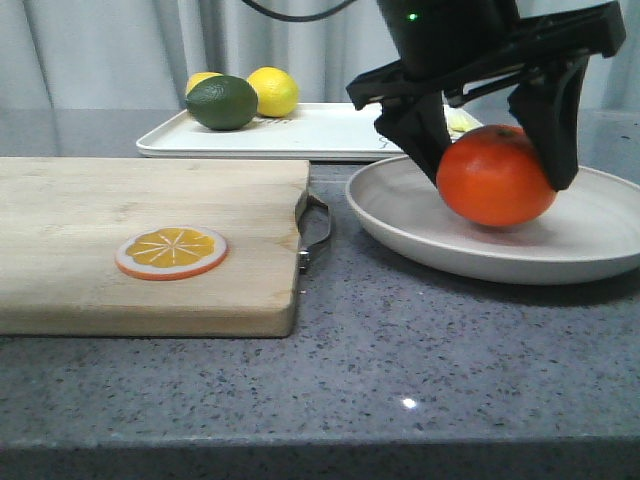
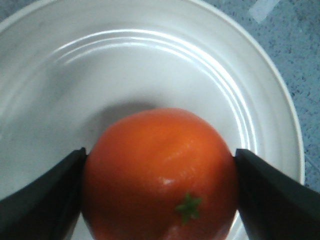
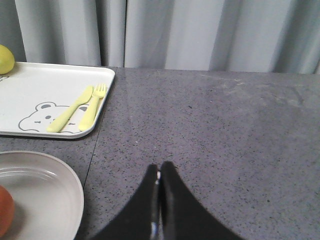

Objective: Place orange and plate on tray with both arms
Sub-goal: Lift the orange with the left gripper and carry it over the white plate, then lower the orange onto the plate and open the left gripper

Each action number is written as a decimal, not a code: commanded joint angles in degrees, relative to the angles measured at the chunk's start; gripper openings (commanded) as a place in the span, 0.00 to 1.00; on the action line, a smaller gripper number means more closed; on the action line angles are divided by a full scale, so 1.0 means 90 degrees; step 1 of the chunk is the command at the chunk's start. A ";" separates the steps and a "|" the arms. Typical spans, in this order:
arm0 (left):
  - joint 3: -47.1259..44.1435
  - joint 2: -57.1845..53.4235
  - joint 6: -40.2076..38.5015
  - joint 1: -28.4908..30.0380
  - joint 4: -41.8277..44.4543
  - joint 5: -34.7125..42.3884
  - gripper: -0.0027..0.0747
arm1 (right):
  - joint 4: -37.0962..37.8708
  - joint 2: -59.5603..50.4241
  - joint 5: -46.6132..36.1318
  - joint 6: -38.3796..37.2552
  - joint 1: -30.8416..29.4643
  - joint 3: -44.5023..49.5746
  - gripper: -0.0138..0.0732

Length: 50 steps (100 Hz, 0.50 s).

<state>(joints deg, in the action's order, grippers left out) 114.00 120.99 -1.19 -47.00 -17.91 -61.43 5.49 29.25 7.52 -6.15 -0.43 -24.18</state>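
Observation:
The orange (image 1: 495, 180) sits in the off-white plate (image 1: 590, 235) at the right of the counter. My left gripper (image 1: 500, 178) comes down from above, its black fingers pressed on both sides of the orange. In the left wrist view the orange (image 2: 150, 165) fills the gap of the gripper (image 2: 160, 150) over the plate (image 2: 125, 65). The white tray (image 1: 330, 130) lies behind the plate. My right gripper (image 3: 159, 172) is shut and empty over bare counter, beside the plate (image 3: 40, 190) and near the tray (image 3: 45, 85). It is out of the front view.
A wooden cutting board (image 1: 150, 240) with a metal handle (image 1: 315, 230) and an orange slice disc (image 1: 171, 251) lies at the left. A green avocado (image 1: 222, 102) and a lemon (image 1: 273, 90) sit on the tray. A yellow fork and knife (image 3: 92, 107) are drawn beside the bear.

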 commanded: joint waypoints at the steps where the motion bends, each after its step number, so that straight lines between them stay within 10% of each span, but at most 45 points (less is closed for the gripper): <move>1: 0.0227 -0.0366 0.0019 -0.0043 -0.0176 0.0247 0.44 | 0.0004 0.0049 -0.0424 0.0029 -0.0027 -0.0235 0.09; 30: 0.0227 -0.0315 0.0019 -0.0043 0.0039 0.0278 0.47 | -0.0002 0.0049 -0.0423 0.0029 -0.0027 -0.0235 0.09; 50: 0.0227 -0.0315 0.0019 -0.0043 0.0039 0.0334 0.75 | -0.0002 0.0049 -0.0423 0.0029 -0.0027 -0.0235 0.09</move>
<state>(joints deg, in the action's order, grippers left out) 114.00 121.52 -1.19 -46.99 -16.46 -60.85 5.49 29.25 7.65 -6.15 -0.43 -24.18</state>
